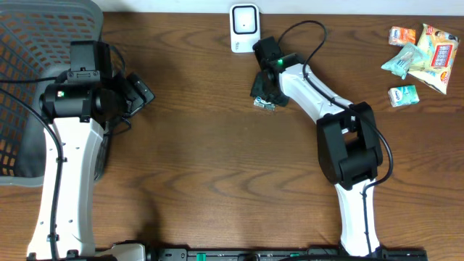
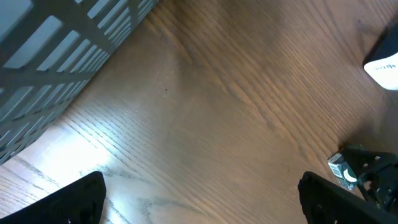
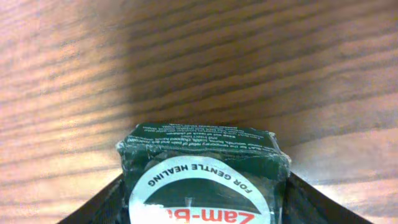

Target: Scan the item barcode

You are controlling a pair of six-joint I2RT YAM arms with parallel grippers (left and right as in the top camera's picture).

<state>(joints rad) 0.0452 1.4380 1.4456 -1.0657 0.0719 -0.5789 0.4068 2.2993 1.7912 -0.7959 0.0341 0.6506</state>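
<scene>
The item is a small dark green box [image 3: 202,165] with a white round label, lying on the wooden table just below the white barcode scanner [image 1: 244,27]. In the overhead view the box [image 1: 262,104] sits under my right gripper [image 1: 265,93]. In the right wrist view my right gripper [image 3: 202,208] has a finger [image 3: 102,208] pressed against each side of the box. My left gripper [image 1: 139,92] hovers beside the basket, wide open and empty, with its fingers [image 2: 68,202] far apart over bare wood. No barcode shows on the visible faces.
A grey mesh basket [image 1: 29,87] fills the far left. Several snack packets [image 1: 424,47] and a small mint box [image 1: 404,95] lie at the back right. The scanner [image 2: 385,65] and the green box [image 2: 339,167] show at the right edge of the left wrist view.
</scene>
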